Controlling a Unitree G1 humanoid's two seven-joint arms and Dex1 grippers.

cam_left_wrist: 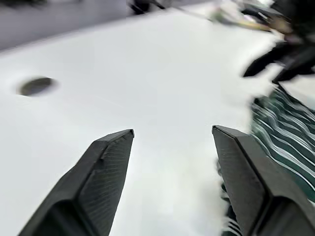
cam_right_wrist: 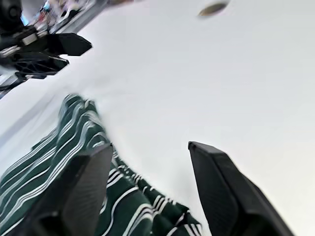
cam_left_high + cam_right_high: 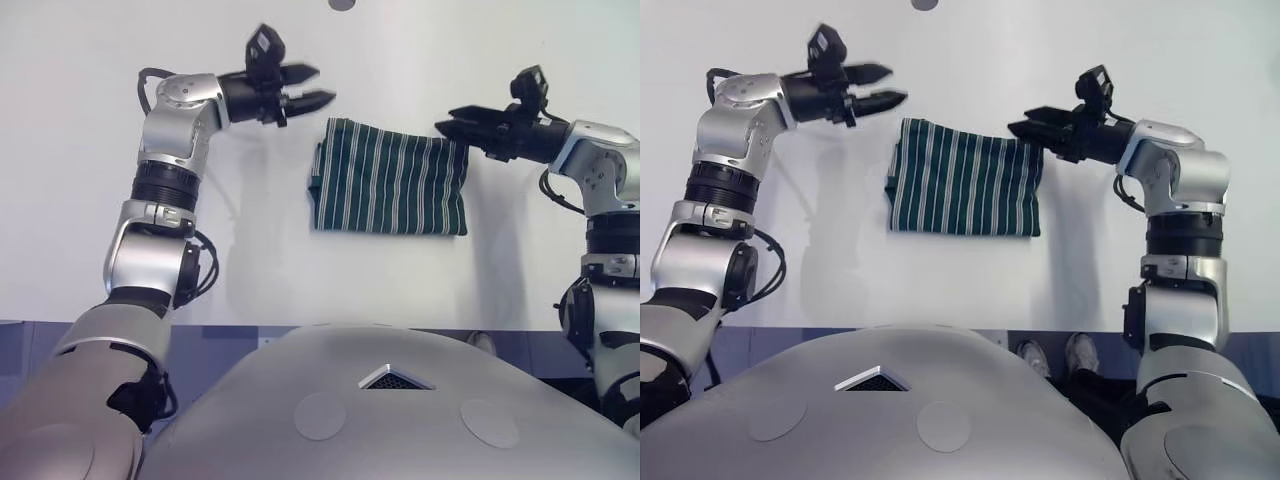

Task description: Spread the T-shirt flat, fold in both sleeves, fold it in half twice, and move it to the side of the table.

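Folded green T-shirt [image 3: 390, 180] lies mid-table [image 3: 300, 270] between two released claws.
Its long axis runs left-right, white stripes near-to-far; left gripper [image 3: 325, 84] gapes beside the far-left corner, right gripper [image 3: 447, 120] gapes at the far-right corner.

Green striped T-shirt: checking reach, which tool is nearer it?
Right. The right tool is at the T-shirt, far right corner; the left tool hangs apart off its left corner.
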